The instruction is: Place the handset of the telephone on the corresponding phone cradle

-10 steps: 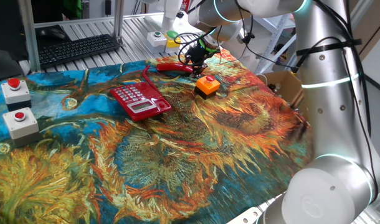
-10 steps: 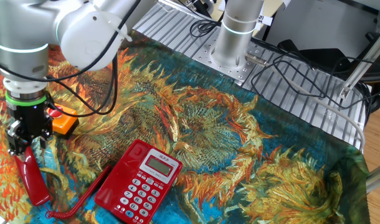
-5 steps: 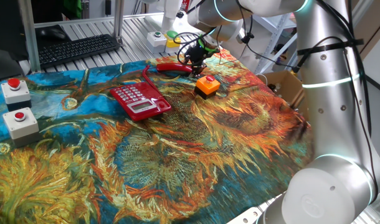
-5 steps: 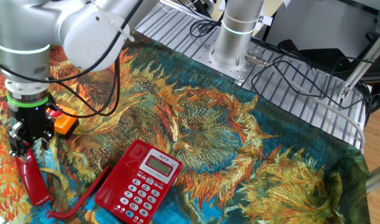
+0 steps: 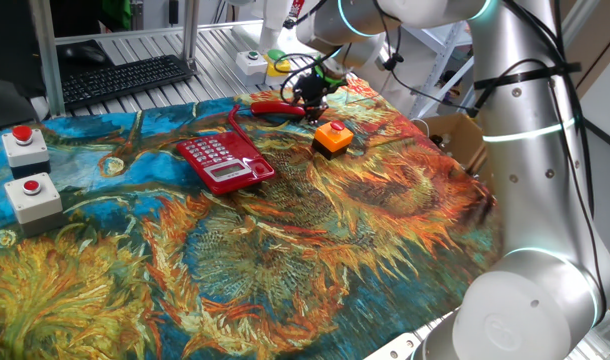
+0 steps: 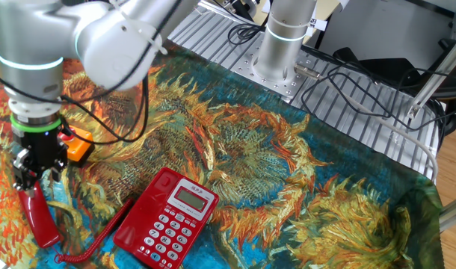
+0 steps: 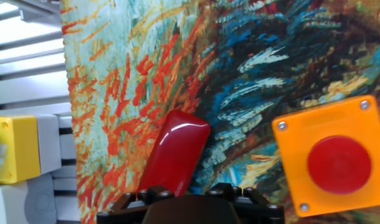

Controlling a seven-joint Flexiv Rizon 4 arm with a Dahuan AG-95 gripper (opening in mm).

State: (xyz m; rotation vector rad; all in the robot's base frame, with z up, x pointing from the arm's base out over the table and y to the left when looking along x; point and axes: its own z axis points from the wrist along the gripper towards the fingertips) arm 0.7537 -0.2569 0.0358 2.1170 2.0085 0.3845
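Observation:
The red handset [image 6: 38, 215] lies along the cloth left of the red telephone [image 6: 167, 219], joined to it by a thin red cord [image 6: 101, 235]. My gripper [image 6: 31, 179] stands over the handset's upper end with its jaws open. In the hand view the glossy handset [image 7: 175, 152] runs up from between the jaws of the gripper [image 7: 190, 193]. In one fixed view the gripper [image 5: 312, 95] is over the right end of the handset [image 5: 275, 107], behind the telephone [image 5: 225, 162]. The telephone's cradle side is bare.
An orange box with a red button [image 5: 333, 137] sits just right of the gripper, also in the hand view [image 7: 332, 162]. Two grey button boxes [image 5: 25, 145] [image 5: 33, 195] stand at the left. A yellow-and-grey box [image 7: 12, 149] lies beyond the cloth edge. A keyboard [image 5: 125, 78] is behind.
The arm and gripper have shifted a little over the handset's end; the handset's far tip and the telephone stay where they were.

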